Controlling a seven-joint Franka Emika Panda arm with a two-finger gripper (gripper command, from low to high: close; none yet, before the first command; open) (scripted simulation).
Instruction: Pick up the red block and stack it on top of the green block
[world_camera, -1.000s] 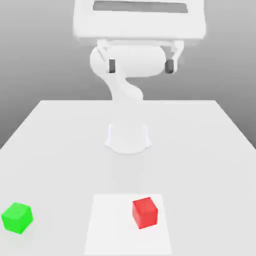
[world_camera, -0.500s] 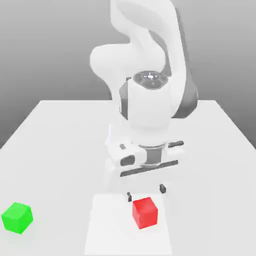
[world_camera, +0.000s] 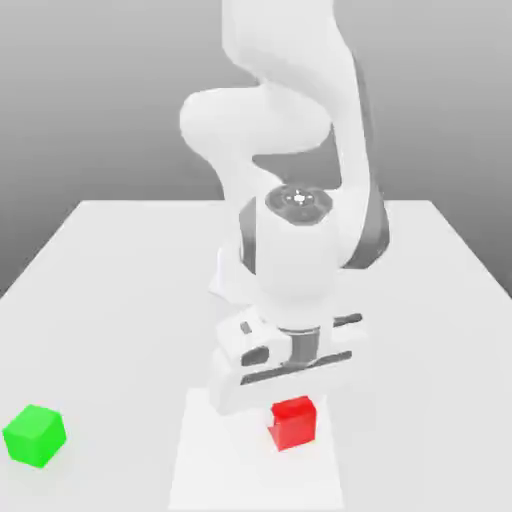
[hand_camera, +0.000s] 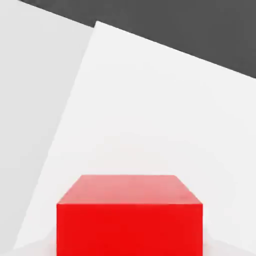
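Note:
The red block (world_camera: 296, 426) sits on a white square mat (world_camera: 205, 455) near the table's front edge. My gripper (world_camera: 288, 388) hangs directly over it, and the hand's white body covers the block's upper edge. In the hand view the red block (hand_camera: 130, 217) is very close, its top face and one side showing. The green block (world_camera: 34, 435) rests on the table at the exterior view's far left, well apart from the red one and from the arm.
The arm's base (world_camera: 232, 285) stands at the middle of the white table (world_camera: 120, 270), behind the hand. The mat (hand_camera: 150, 100) lies skewed in the hand view, with the table's dark far edge beyond it.
The arm has swung down from high above the table. Over the last half second the hand dropped further, now reaching the red block's top. Both blocks stayed put.

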